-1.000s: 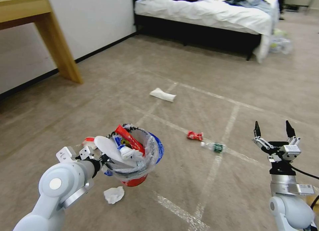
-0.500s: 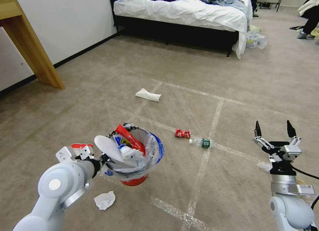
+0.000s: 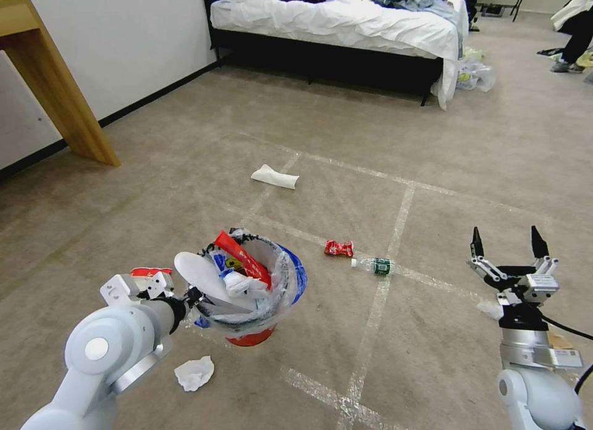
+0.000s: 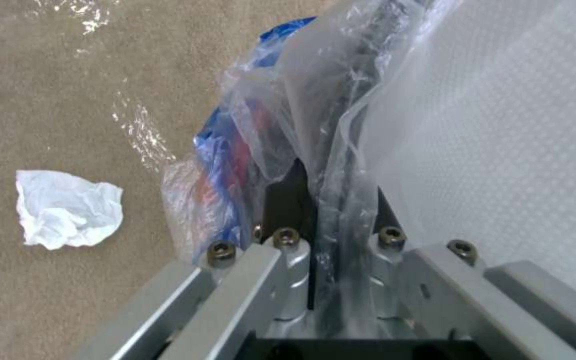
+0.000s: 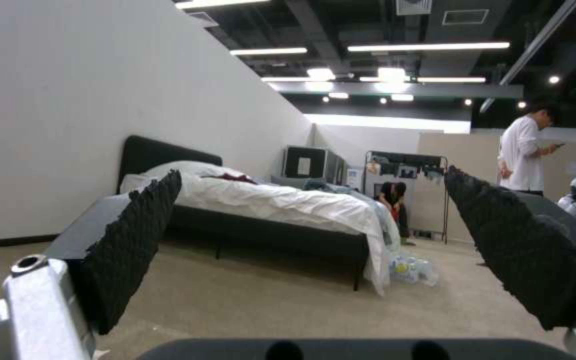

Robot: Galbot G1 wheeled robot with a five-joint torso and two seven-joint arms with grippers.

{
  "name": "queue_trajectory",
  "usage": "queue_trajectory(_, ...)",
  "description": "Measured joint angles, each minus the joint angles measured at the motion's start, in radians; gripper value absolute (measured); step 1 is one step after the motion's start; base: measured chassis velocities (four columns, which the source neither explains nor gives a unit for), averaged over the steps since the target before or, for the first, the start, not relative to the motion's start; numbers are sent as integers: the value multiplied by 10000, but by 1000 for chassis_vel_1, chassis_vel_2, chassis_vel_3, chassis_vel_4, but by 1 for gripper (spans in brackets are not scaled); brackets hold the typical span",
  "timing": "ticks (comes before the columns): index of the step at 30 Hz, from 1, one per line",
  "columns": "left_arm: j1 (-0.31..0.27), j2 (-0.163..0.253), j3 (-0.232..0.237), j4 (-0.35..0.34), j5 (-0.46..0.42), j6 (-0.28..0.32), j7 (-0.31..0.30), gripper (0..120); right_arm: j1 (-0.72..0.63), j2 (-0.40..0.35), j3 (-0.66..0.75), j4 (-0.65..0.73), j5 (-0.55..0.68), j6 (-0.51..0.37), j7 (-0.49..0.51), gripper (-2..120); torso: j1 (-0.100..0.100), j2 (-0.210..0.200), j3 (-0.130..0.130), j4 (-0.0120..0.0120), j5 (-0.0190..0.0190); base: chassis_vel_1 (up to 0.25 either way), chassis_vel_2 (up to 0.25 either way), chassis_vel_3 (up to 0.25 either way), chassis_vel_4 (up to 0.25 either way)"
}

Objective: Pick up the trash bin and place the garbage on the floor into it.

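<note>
Over the last second my whole view has swung, so I have turned, not the litter; in the last half second the picture barely shifts, so I judge the turn about finished. The floor (image 3: 185, 170) now lies open before me, with the bed (image 3: 346, 22) far ahead and the bench (image 3: 55, 90) off to my left. The bin (image 3: 250, 291) hangs above the carpet just as it did, low on my left, already stuffed with a white slipper and red wrappers. My left hand (image 4: 331, 220) is clamped on its rim, fingers pinched through the clear bag. My right hand (image 3: 508, 248) stands raised on my right, its two fingers spread wide and holding nothing, same as before. What the turn gives me is the remaining garbage in reach of sight: a white slipper (image 3: 275, 177) farther out, crumpled paper (image 3: 194, 373) close beneath the bin, a bottle (image 3: 372, 266) lying on a tape line between my two hands, and a red wrapper (image 3: 339, 248) just beside it. I judge the task partly done, with these pieces left, and the wrapper and bottle the handiest for my free hand.
</note>
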Motion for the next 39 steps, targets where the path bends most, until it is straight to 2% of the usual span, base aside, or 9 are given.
queue_trajectory(23,-75,81,23,104,-56,134,-77,4,134,96,-43,-204,66,35,7,100,0,0,0,1,1,0,0,0,0)
queue_trajectory(39,-22,77,-64,47,-126,87,-60,4,122,165,-69,-260,38,64,-56,100,0,-1,0,-5,1,-56,-51,-53,-52)
